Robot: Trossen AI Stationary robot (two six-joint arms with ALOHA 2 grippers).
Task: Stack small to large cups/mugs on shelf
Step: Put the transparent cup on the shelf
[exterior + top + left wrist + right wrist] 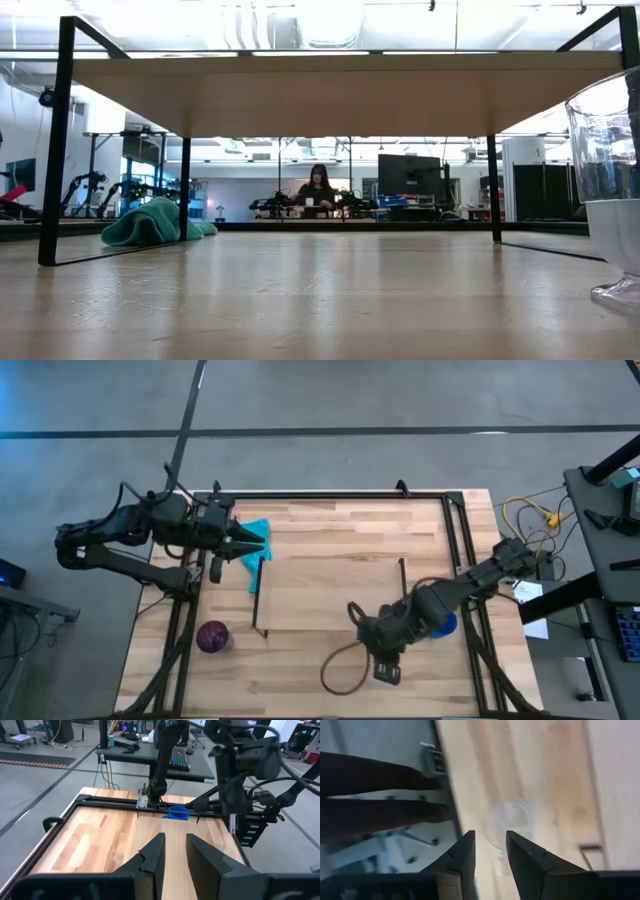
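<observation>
Nearest the low camera, the clear glass cup (610, 190) was seen standing on the table (330, 540) beside the shelf (330, 595), with the right gripper (489, 851) held above it, its fingers parted and empty. Beside that arm the blue mug (444, 627) was partly hidden, and the purple cup (212, 636) stood near the table's front left corner. Farther back, the left gripper (258, 546) was held slightly open over the teal cloth (256, 542), gripping nothing.
</observation>
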